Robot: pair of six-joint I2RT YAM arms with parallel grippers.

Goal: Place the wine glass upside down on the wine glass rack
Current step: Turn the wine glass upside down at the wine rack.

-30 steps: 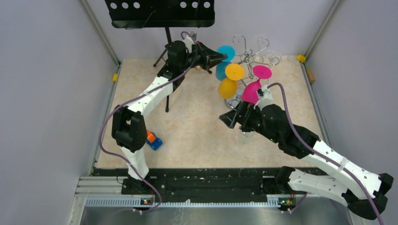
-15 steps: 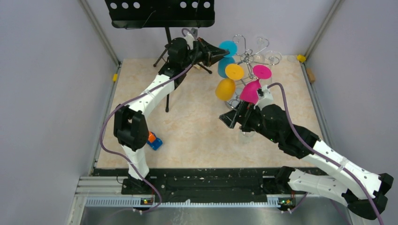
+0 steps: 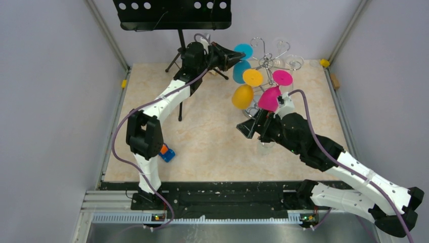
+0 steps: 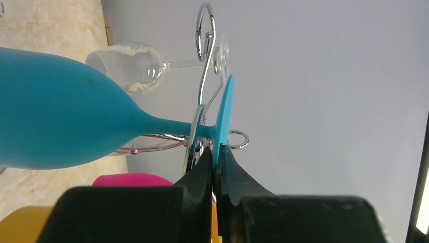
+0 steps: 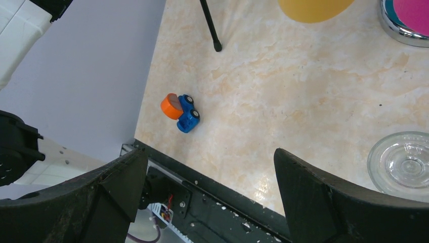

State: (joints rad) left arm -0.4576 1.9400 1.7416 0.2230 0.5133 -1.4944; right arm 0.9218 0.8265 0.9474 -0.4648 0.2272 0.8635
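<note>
The chrome wine glass rack [image 3: 268, 62] stands at the back of the table; its hook [image 4: 205, 35] also shows in the left wrist view. My left gripper [image 3: 236, 54] is shut on the flat foot [image 4: 225, 114] of the blue wine glass [image 4: 55, 126]. The glass's stem lies in a rack arm and its bowl [image 3: 239, 72] hangs below. An orange glass [image 3: 243, 96], a pink glass [image 3: 269, 98] and a clear glass [image 4: 131, 66] hang on the rack. My right gripper [image 5: 210, 152] is open and empty, above the table in front of the rack.
A black tripod music stand [image 3: 174, 15] stands at the back left, one leg [image 5: 210, 25] reaching onto the table. A blue and orange toy car [image 5: 180, 112] lies near the left front. A clear glass [image 5: 402, 162] stands under my right arm. The rack's mirror base [image 5: 404, 25] is nearby.
My left gripper has moved a little up and back with the blue glass's foot. The orange glass's bowl has swung slightly left. The right arm has not moved.
</note>
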